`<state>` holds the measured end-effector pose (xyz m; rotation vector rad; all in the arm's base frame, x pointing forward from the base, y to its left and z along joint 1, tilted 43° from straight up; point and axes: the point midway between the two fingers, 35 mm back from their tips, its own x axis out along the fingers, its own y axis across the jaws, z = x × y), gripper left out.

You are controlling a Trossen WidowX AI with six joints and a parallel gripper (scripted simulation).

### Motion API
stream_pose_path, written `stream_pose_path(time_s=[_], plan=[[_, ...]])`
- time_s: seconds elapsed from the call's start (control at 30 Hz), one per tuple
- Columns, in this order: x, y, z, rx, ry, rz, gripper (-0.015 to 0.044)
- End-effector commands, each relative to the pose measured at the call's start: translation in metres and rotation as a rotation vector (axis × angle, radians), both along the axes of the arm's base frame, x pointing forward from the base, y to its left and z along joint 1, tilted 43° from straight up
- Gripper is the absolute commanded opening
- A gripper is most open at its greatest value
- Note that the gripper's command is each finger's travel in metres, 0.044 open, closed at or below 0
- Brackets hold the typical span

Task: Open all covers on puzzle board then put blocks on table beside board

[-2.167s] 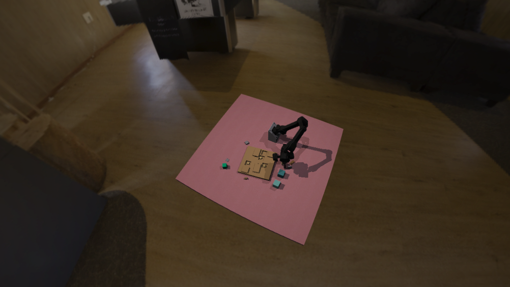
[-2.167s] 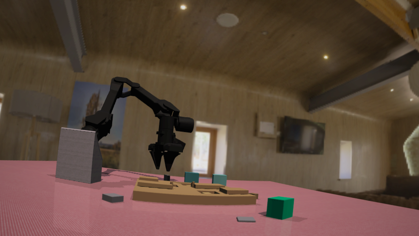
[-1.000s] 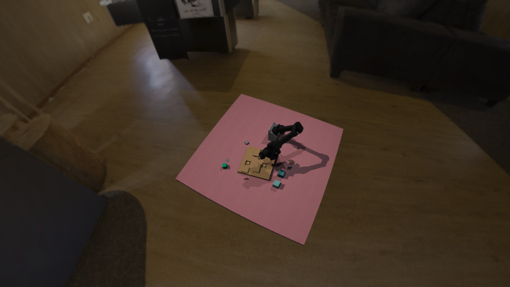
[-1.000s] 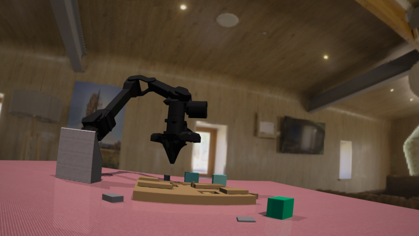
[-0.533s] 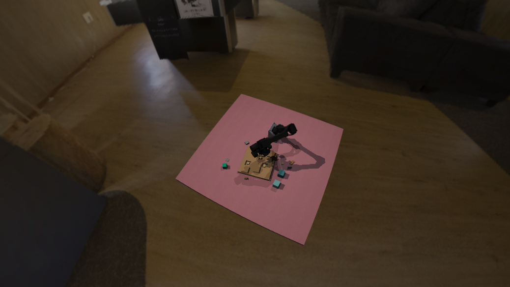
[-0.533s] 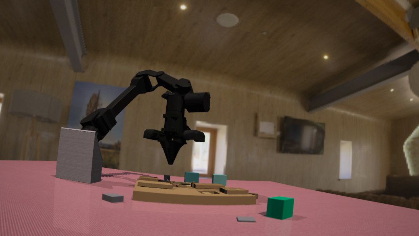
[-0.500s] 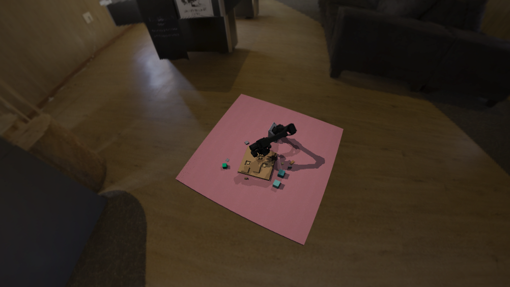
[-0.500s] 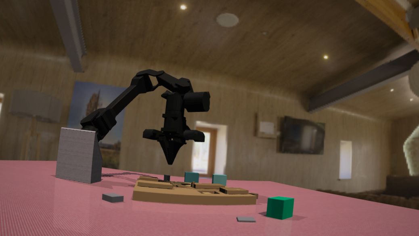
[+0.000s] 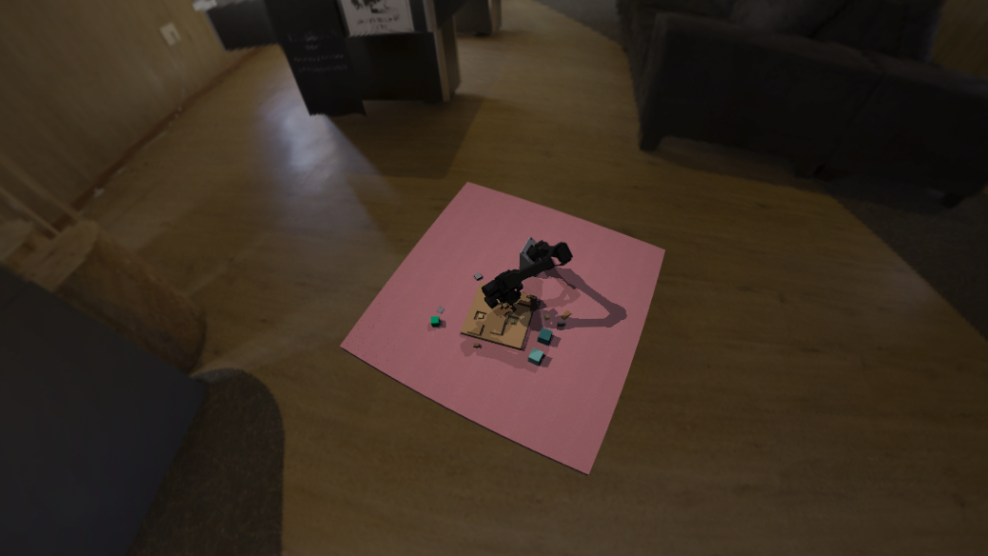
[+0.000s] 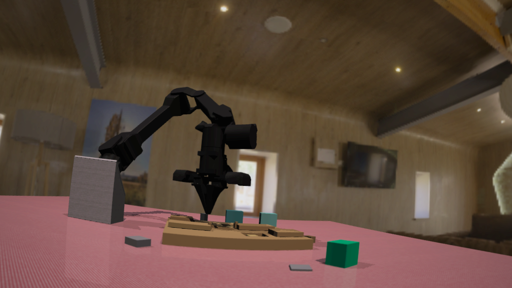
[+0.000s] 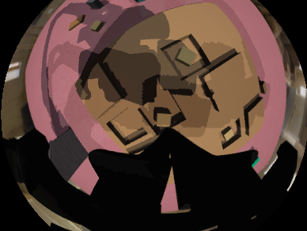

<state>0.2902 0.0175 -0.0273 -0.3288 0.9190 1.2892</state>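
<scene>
Puzzle board [image 9: 488, 327] [image 10: 232, 243] [image 11: 227, 85] was found lying flat on the pink surface [image 9: 552, 414] [image 10: 107, 263] [image 11: 35, 79], in front of the arm's grey base [image 9: 526, 257] [image 10: 92, 189]. It was light brown and thick-sided, with raised panels of the same colour and dark-edged square recesses; the arm's shadow darkened part of its face. Inside the recesses, 3 small tan blocks were seen: a block under shadow [image 11: 186, 56], a block near the fingertips and a block near the far side [image 11: 228, 134]. The gripper [image 9: 506, 306] [image 10: 208, 212] [image 11: 168, 131] was clenched with nothing in its grasp, pointing down above the board. Beside the board, 2 small tan blocks [image 11: 96, 26] rested on the pink surface. A green cube [image 9: 435, 321] [image 10: 342, 253] and 2 teal cubes, a darker cube [image 9: 544, 336] [image 10: 234, 216] and a paler cube [image 9: 536, 356] [image 10: 268, 219], stood on opposite sides of it.
</scene>
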Motion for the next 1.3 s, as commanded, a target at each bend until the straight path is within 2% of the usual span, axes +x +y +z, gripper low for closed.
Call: stream_pose_path(time_s=[0.0,1.27], plan=[[-0.004,0.014,-0.011,0.008,0.013,0.002,0.0000],[-0.002,0.035,-0.016,0.009,0.012,0.004,0.0000]])
